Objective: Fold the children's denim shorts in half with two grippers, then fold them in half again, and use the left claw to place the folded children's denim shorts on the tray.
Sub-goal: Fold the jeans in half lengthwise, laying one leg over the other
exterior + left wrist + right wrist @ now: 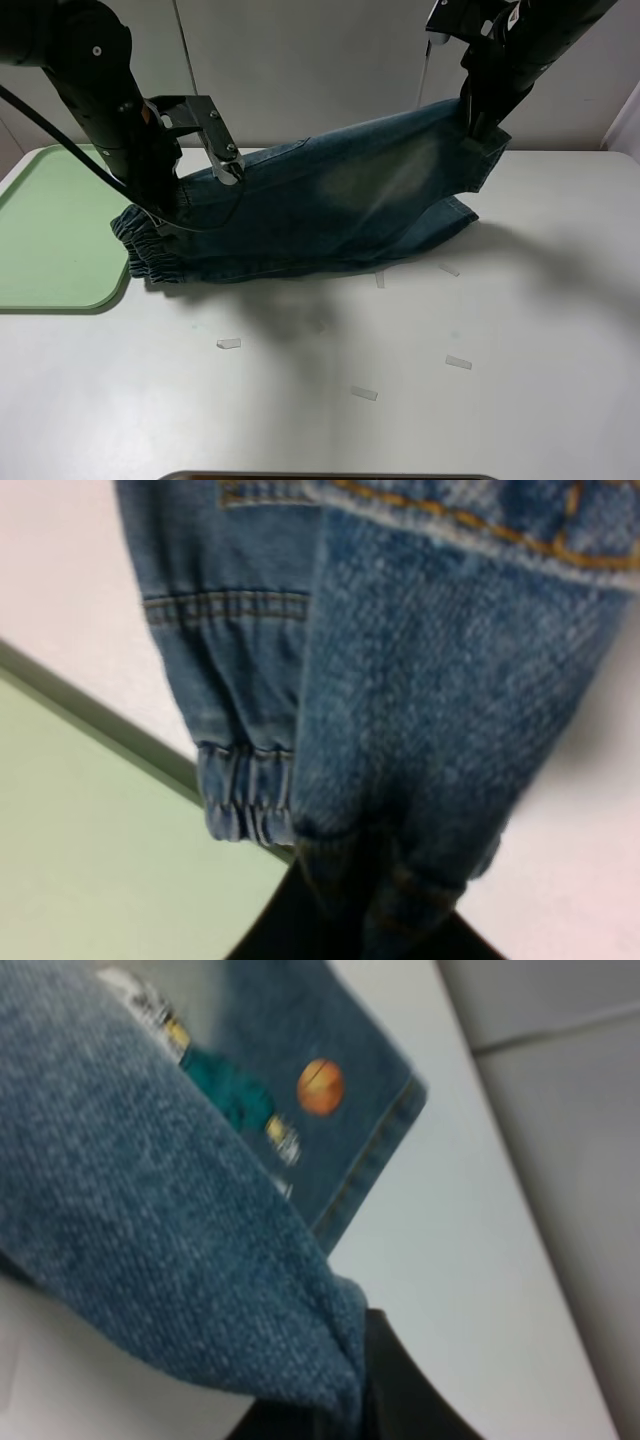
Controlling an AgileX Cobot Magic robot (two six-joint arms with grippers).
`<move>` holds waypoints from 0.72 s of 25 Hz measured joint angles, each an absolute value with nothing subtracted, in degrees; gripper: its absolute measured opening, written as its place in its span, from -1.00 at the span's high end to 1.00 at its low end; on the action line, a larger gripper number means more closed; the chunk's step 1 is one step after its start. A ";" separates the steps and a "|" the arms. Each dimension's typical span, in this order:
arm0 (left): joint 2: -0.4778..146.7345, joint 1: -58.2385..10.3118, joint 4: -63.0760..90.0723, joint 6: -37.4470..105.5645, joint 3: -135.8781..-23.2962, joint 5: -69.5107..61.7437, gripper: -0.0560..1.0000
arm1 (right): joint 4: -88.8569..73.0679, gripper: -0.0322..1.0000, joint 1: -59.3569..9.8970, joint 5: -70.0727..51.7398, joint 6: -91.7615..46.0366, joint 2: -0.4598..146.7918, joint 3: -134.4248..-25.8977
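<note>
The children's denim shorts [340,205] hang stretched between the two grippers, and their lower edge and gathered waistband [140,245] touch the table. My left gripper [163,212] is shut on the shorts' left end, beside the tray [50,230]. My right gripper [478,125] is shut on the right leg end and holds it higher. In the left wrist view the denim [430,680] fills the frame above a black finger [300,935], with the tray [90,870] below. In the right wrist view the denim carries the cartoon print [230,1095], and a black finger [410,1395] shows.
Several small clear tape scraps lie on the white table in front of the shorts [229,343] [364,393] [458,362]. A dark object [330,477] sits at the table's front edge. A wall stands behind the table.
</note>
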State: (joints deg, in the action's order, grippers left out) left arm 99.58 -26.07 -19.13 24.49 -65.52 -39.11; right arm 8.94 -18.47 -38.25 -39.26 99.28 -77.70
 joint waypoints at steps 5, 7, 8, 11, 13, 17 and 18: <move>100.09 -24.68 -19.13 23.81 -65.52 -37.17 0.85 | 8.22 0.97 -18.45 -36.62 -39.57 102.07 -81.03; 100.61 -24.48 -19.67 22.86 -65.52 -36.35 0.85 | 8.22 0.97 -18.45 -36.48 -39.57 102.73 -81.64; 101.02 -24.48 -20.39 21.92 -65.52 -35.70 0.85 | 8.22 0.97 -18.45 -36.33 -39.57 103.30 -82.07; 102.06 -24.48 -23.28 18.91 -65.52 -33.86 0.85 | 8.22 0.97 -18.40 -35.11 -39.57 104.94 -83.27; 103.65 -24.48 -27.18 15.55 -65.52 -32.26 0.86 | 8.22 0.97 -18.40 -34.67 -39.57 105.67 -83.54; 105.15 -24.48 -31.95 11.27 -65.52 -30.40 0.86 | 8.22 0.97 -18.17 -34.51 -39.57 107.58 -83.54; 105.32 -24.48 -32.90 10.20 -65.52 -29.86 0.86 | 8.22 0.97 -17.91 -34.17 -39.43 107.87 -83.54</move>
State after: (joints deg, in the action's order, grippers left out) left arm 105.32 -24.48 -32.90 10.20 -65.52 -29.86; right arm 8.22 -17.91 -34.17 -39.43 107.87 -83.54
